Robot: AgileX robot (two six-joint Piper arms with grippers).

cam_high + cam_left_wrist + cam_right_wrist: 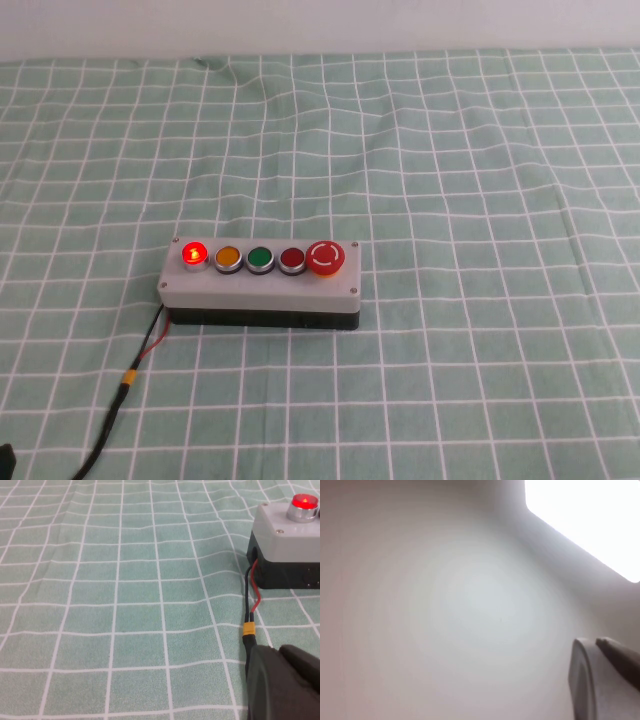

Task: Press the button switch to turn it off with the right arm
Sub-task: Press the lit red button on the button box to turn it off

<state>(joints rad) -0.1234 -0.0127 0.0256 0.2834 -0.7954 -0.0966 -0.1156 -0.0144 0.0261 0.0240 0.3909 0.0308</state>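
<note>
The button switch box (pixel 260 288), grey lid on a black base, is sitting on the green checked tablecloth (pixel 480 180), slightly toward 7 o'clock of the high view's middle. The lit red button (pixel 193 253) is glowing at its 9 o'clock end, followed by the yellow button (pixel 228 257), green button (pixel 260 258), dark red button (pixel 292 259) and a red mushroom stop button (pixel 325 257). A cable (pixel 130 378) is trailing toward 7 o'clock.

Only the wrist views are clearly showing my grippers. My left gripper (pixel 282 682) is hanging low at the high view's lower left corner. My right gripper (pixel 602 680) is facing a pale blank surface. I cannot tell whether either is spread or pressed together.

Cloth is stretching wide around the box toward 12 and 3 o'clock.
</note>
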